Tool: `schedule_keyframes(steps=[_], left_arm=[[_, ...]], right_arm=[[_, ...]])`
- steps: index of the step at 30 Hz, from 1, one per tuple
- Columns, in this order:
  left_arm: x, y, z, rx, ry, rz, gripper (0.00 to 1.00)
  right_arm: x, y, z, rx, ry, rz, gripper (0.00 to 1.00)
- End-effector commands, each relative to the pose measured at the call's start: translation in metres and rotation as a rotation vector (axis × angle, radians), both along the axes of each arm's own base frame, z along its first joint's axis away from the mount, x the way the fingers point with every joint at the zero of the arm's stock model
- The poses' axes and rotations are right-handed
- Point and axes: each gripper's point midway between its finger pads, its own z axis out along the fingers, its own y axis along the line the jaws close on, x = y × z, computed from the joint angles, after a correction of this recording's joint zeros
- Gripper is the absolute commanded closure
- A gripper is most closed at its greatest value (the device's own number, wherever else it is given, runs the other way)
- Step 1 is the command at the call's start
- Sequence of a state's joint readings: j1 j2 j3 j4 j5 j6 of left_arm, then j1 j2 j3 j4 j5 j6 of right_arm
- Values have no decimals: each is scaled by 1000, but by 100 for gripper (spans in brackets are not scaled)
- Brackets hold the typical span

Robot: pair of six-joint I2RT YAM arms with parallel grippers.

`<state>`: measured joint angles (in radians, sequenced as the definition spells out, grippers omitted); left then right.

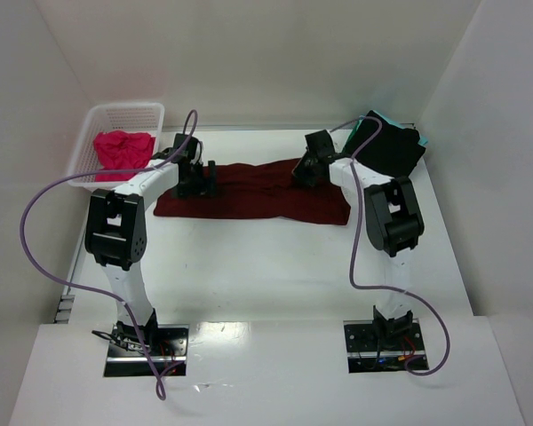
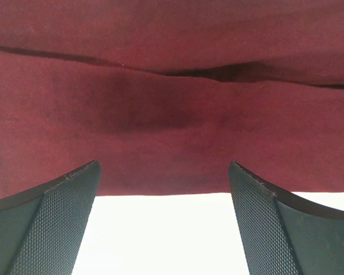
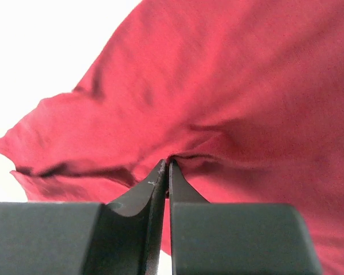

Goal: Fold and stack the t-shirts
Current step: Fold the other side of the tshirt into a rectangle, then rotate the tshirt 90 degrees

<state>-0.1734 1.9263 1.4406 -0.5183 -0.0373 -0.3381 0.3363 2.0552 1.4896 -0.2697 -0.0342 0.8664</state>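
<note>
While the right gripper (image 3: pixel 166 169) pinches the maroon t-shirt (image 1: pixel 249 191), the left gripper (image 2: pixel 163 172) hangs spread at its edge. Folding likely needs both holds.

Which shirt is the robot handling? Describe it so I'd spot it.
Look at the white table, toward its far side. Stretched out between the white basket on the left and the black shirt in the right corner lies the dark maroon shirt. It is the only one spread out; the pink shirt sits bunched in the basket.

top: overhead, far | wrists: close, seemingly downward | shared: maroon t-shirt (image 1: pixel 249 197)
</note>
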Motion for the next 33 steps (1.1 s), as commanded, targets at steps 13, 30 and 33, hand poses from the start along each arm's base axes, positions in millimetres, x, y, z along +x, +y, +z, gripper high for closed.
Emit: schedule_keyframes(steps=[13, 30, 33], left_arm=[[25, 12, 25, 79, -93, -25, 1], [63, 27, -26, 250, -65, -367, 0], [60, 37, -42, 332, -19, -368, 0]], right_arm=[[83, 14, 80, 23, -220, 34, 15], [-8, -58, 142, 7, -304, -95, 3], [-21, -63, 155, 21, -319, -92, 3]])
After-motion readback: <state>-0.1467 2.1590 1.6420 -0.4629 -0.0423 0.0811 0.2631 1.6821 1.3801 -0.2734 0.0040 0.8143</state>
